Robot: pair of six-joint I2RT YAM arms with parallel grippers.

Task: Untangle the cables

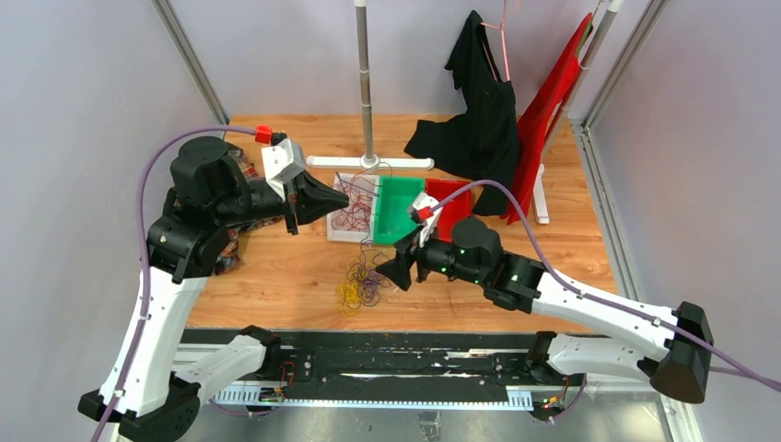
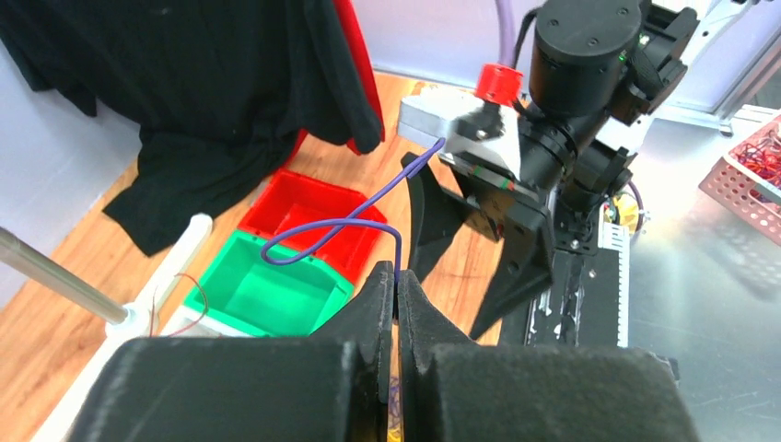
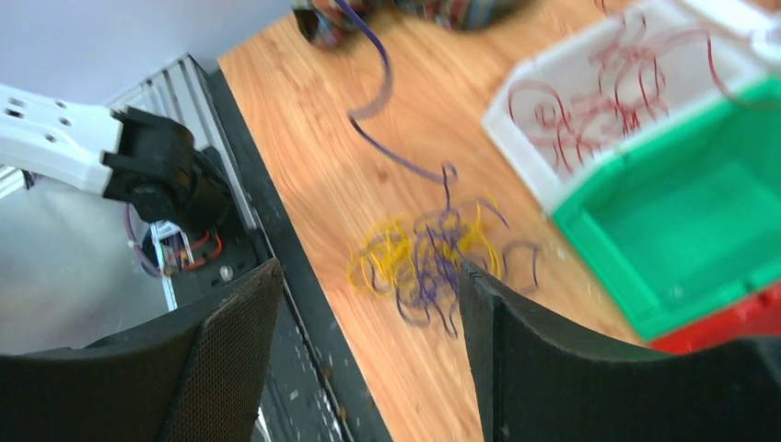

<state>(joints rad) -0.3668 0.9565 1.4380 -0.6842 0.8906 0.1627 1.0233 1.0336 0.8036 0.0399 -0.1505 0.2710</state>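
Table [image 1: 276, 267]: wood planks, grey walls around, pole stand [image 1: 366, 83] and hung garments [image 1: 483, 110] at the far side. Cables [image 1: 359, 281]: yellow-purple heap near centre, with no single long axis. Red strands [image 1: 355, 207] lie in the white bin [image 1: 345, 238]. Left gripper [image 2: 397, 281]: jaws pinched tight on one purple strand [image 2: 322, 230], which rises from the heap toward the far side. Right gripper [image 3: 370, 272]: jaws wide apart, empty, above the heap.

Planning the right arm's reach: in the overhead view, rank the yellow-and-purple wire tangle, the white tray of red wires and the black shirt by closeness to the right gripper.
From the right gripper:
1. The yellow-and-purple tangle, on the table just to its left.
2. The white tray, farther back and left, beside the green bin.
3. The black shirt, at the back right.
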